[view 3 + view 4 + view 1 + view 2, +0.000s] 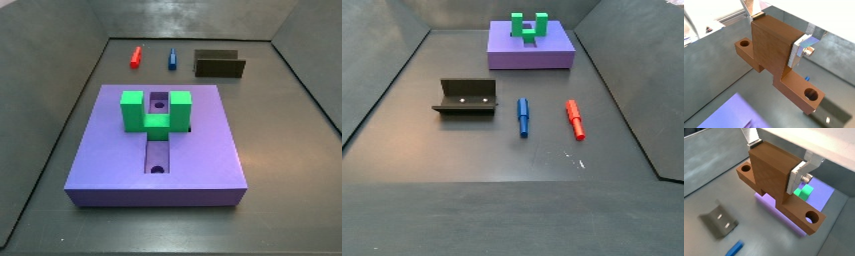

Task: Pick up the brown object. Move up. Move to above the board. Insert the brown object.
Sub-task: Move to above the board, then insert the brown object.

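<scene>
In both wrist views my gripper (pixel 775 34) (pixel 775 162) is shut on the brown object (pixel 771 47) (pixel 769 175), a wood-coloured T-shaped piece. The silver fingers (pixel 799 49) (pixel 796 178) clamp its upright stem. Its long flat bar, with round holes near both ends, hangs below, clear of the floor. The purple-blue board (pixel 731 112) (pixel 822 196) lies below the piece, with the green U-shaped block (pixel 804 191) beside the bar. Both side views show the board (pixel 120 150) (pixel 529 55) and green block (pixel 154 110) (pixel 529 27). Gripper and brown object are out of view there.
The dark fixture (pixel 221 64) (pixel 465 97) (pixel 719 219) stands on the floor away from the board. A red peg (pixel 135 55) (pixel 576 119) and a blue peg (pixel 174 58) (pixel 524 116) (pixel 734 248) lie near it. Grey walls enclose the floor.
</scene>
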Tool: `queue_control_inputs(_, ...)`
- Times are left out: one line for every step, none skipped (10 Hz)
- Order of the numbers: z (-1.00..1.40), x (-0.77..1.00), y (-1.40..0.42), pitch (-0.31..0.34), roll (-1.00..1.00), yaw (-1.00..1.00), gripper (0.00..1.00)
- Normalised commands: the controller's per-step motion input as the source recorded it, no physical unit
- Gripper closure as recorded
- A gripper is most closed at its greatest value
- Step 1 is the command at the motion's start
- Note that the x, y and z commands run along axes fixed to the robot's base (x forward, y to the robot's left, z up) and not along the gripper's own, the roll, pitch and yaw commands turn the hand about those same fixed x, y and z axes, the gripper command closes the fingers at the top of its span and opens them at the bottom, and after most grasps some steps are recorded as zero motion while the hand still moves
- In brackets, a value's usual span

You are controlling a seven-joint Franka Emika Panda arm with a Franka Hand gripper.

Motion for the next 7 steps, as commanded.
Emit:
queue_control_inputs(0.15,0.22,-1.4,0.112,0.0,0.0,1.0)
queue_control_inputs(0.16,0.26,-1.4,0.15,0.01,0.0,1.0)
queue_control_inputs(0.19,0.3,-1.4,0.159,0.01,0.01,1.0)
queue_control_inputs(0.08,0.15,-0.56,0.167,0.02,0.01,1.0)
queue_control_inputs(0.06,0.12,-0.3,0.157,0.02,0.0,1.0)
queue_control_inputs(-0.2,0.19,-0.08,0.0,-0.11,-0.3,1.0)
queue_control_inputs(-0.28,0.1,-0.12,-0.003,-0.13,-0.54,1.0)
